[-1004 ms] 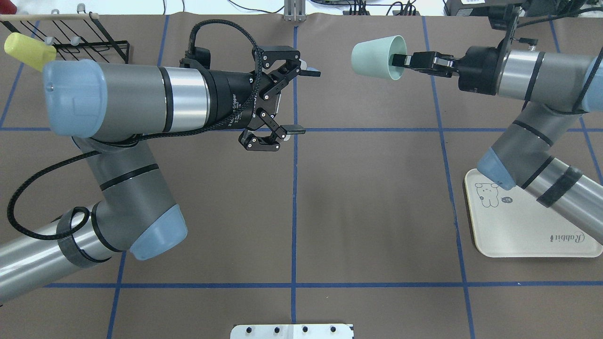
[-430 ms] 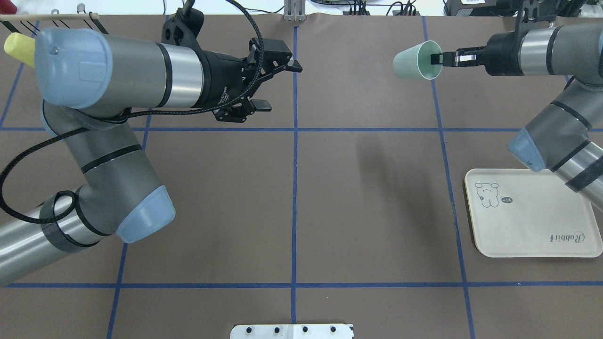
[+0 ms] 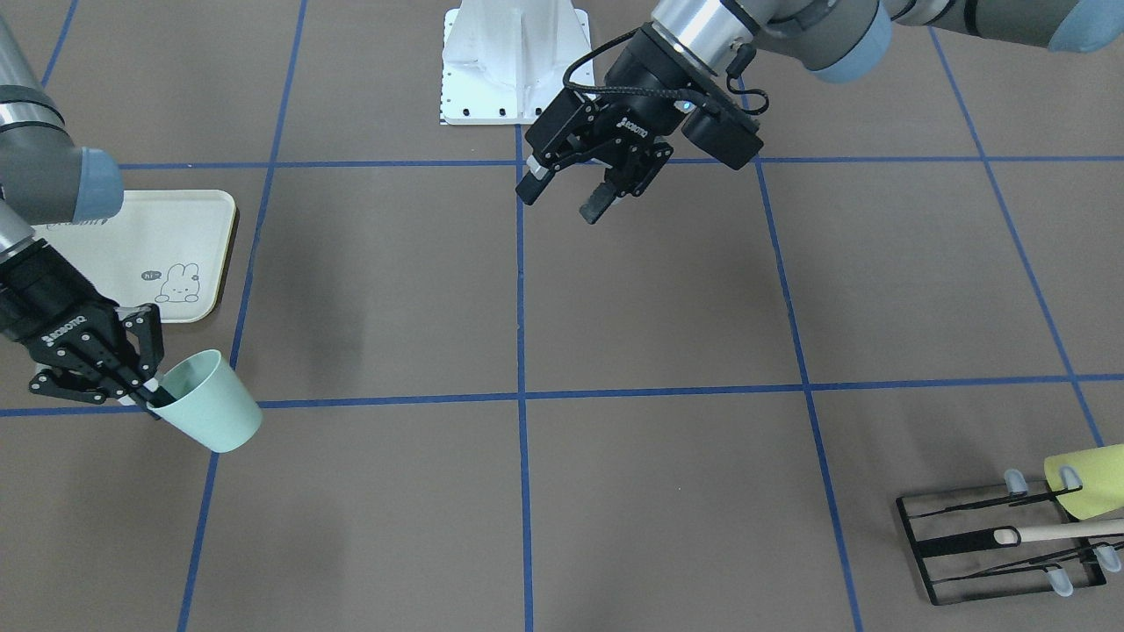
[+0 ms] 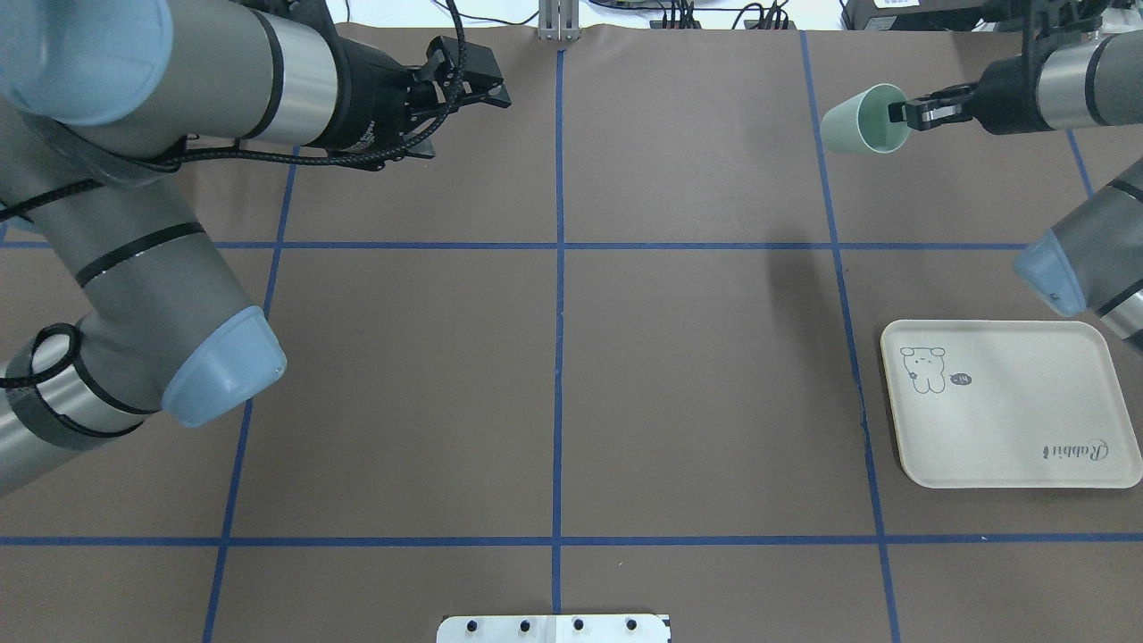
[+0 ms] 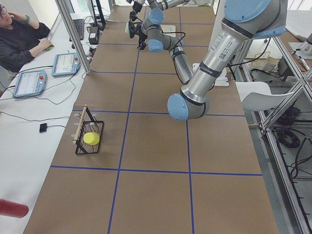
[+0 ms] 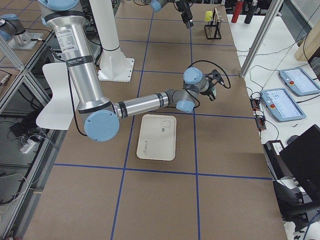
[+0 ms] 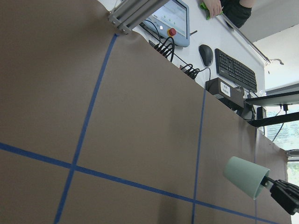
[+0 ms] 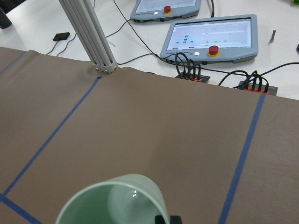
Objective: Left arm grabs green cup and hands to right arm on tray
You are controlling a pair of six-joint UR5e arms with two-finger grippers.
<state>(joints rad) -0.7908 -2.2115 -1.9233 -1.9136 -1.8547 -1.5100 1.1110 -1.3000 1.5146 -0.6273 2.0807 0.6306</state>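
left gripper (image 3: 560, 202) empty, fingers apart, pulled back | right gripper (image 3: 154, 397) pinching green cup (image 3: 215, 405) rim, carried farther right

We see bright, even light from above on the brown table (image 4: 696, 402). Shadows are soft and faint, one at three o'clock in the overhead view. Every view is sharp. The green cup (image 8: 112, 203), at six o'clock in the right wrist view, holds a small glint.

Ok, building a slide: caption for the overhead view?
Right fingers pinch the green cup by its rim, away from the tray; left fingers open and empty.
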